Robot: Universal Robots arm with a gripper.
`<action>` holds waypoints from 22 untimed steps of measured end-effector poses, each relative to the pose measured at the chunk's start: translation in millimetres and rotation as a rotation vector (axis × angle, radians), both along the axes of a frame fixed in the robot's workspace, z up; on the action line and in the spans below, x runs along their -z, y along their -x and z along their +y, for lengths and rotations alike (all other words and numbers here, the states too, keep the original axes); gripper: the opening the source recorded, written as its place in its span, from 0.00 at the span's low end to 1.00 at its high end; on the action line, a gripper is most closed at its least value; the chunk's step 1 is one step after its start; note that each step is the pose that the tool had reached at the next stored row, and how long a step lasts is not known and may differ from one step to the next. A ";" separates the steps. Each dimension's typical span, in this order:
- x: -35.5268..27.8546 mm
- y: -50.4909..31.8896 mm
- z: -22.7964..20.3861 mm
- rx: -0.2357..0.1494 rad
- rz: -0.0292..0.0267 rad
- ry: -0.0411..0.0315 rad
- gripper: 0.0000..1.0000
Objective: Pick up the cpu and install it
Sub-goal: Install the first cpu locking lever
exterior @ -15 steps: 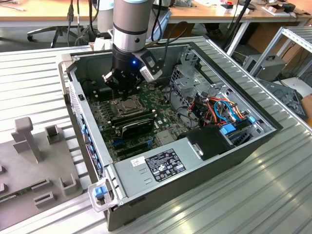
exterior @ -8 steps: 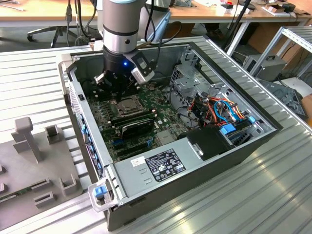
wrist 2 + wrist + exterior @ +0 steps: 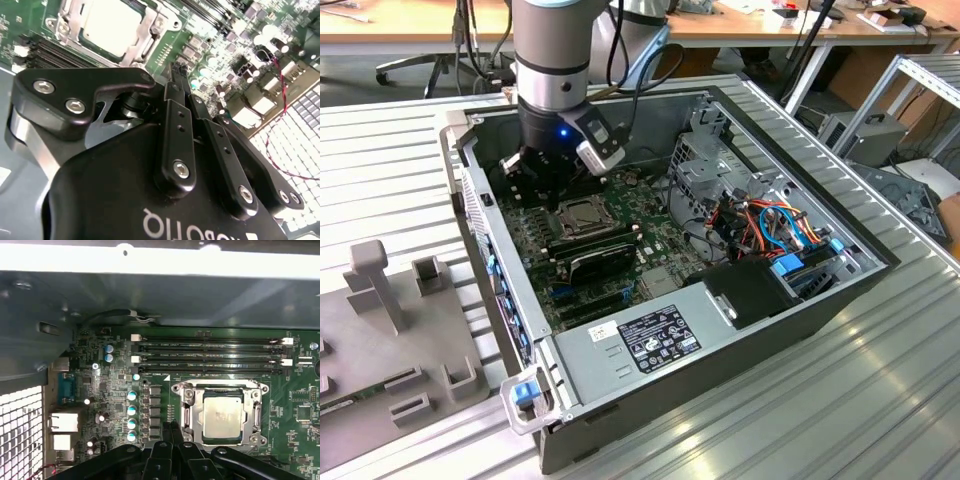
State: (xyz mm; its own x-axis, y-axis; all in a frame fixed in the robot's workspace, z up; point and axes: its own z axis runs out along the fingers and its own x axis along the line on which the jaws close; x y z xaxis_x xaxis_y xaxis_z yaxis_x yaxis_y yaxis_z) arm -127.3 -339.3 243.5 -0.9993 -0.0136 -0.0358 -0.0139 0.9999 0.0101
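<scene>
Pincer (image 3: 550, 200) on the arm, lowered into an open computer case (image 3: 720, 360) that lies on its side on a ribbed metal bench (image 3: 840, 420). In both wrist views its two black fingers (image 3: 175, 125) are drawn together at the tips, with nothing gripped between them (image 3: 172, 427).

Exterior view: the pincer hangs over the green motherboard (image 3: 535, 260) toward the view's left side of the case, its tips just beside the silver socket (image 3: 582, 212).

The cpu (image 3: 222, 415), a flat grey-tan square, lies level inside the metal frame of the socket (image 3: 187, 410). It is apart from the pincer and untouched by it. In the second wrist view the cpu (image 3: 110, 25) shows pale inside the same frame (image 3: 70, 20), beyond the fingertips. Whether the frame is latched down cannot be told.

Long black memory sticks (image 3: 210, 352) run side by side on the far side of the socket from the pincer. A row of small round capacitors (image 3: 131, 410) stands on the motherboard (image 3: 115, 390) near the fingertips.

Exterior view, the view's right part of the case: a bundle of orange and blue cables (image 3: 780, 225) and, nearer the front wall, a grey power supply (image 3: 640, 345) with a dark label. On the bench at the view's left, outside the case, lies a grey moulded fixture (image 3: 380, 330).
</scene>
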 end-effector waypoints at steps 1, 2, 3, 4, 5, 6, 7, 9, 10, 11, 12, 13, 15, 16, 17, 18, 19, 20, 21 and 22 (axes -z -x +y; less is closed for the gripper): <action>0.0 0.8 0.0 0.000 -0.0014 -0.0116 0.11; 0.1 1.4 0.0 0.000 -0.0024 -0.0277 0.11; 0.0 2.3 0.0 0.000 -0.0040 -0.0595 0.11; 0.0 2.6 0.0 0.000 -0.0044 -0.0769 0.11; 0.0 2.8 0.0 0.000 -0.0046 -0.0831 0.11; 0.0 2.8 0.1 0.000 -0.0047 -0.0853 0.11; 0.1 2.8 0.1 0.000 -0.0048 -0.0856 0.11; 0.0 2.8 0.4 0.000 -0.0047 -0.0858 0.11; 0.0 2.8 0.7 0.000 -0.0047 -0.0858 0.11; 0.0 2.8 1.6 0.000 -0.0047 -0.0863 0.11; 0.0 2.8 2.6 0.001 -0.0047 -0.0867 0.11; 0.0 2.8 10.2 0.001 -0.0048 -0.0874 0.11; 0.2 -13.0 13.7 0.001 -0.0048 -0.0924 0.11; 0.3 -18.6 13.7 0.001 -0.0047 -0.0928 0.11; 0.3 -19.8 13.7 0.001 -0.0047 -0.0930 0.11; 0.3 -19.8 13.7 0.001 -0.0048 -0.0931 0.11; 0.3 -19.8 13.7 0.001 -0.0048 -0.0931 0.11; 0.3 -19.8 13.7 0.001 -0.0047 -0.0930 0.11; 0.3 -19.8 13.7 0.001 -0.0048 -0.0930 0.11; 0.4 -19.9 13.8 0.001 -0.0049 -0.0932 0.11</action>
